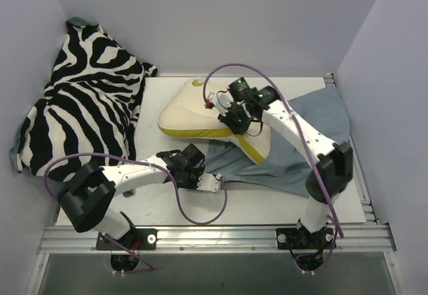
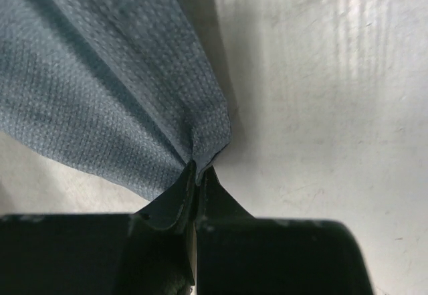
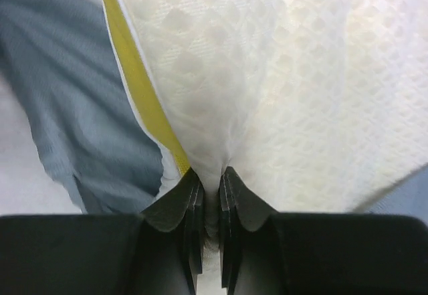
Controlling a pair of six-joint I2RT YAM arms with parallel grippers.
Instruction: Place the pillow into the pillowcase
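The cream pillow (image 1: pixel 194 111) with a yellow edge lies mid-table, its right end resting over the grey-blue pillowcase (image 1: pixel 314 131). My right gripper (image 1: pixel 235 122) is shut on a pinch of the pillow's bumpy cover (image 3: pixel 281 94), beside the yellow edge (image 3: pixel 137 84); the pillowcase (image 3: pixel 73 114) shows to the left below it. My left gripper (image 1: pixel 212 182) is shut on a corner of the pillowcase (image 2: pixel 120 74) at its near left end, low over the white table (image 2: pixel 321 94).
A black-and-white zebra-print cloth (image 1: pixel 87 94) is heaped at the far left against the wall. White walls (image 1: pixel 221 21) enclose the table on three sides. A metal rail (image 1: pixel 221 236) runs along the near edge.
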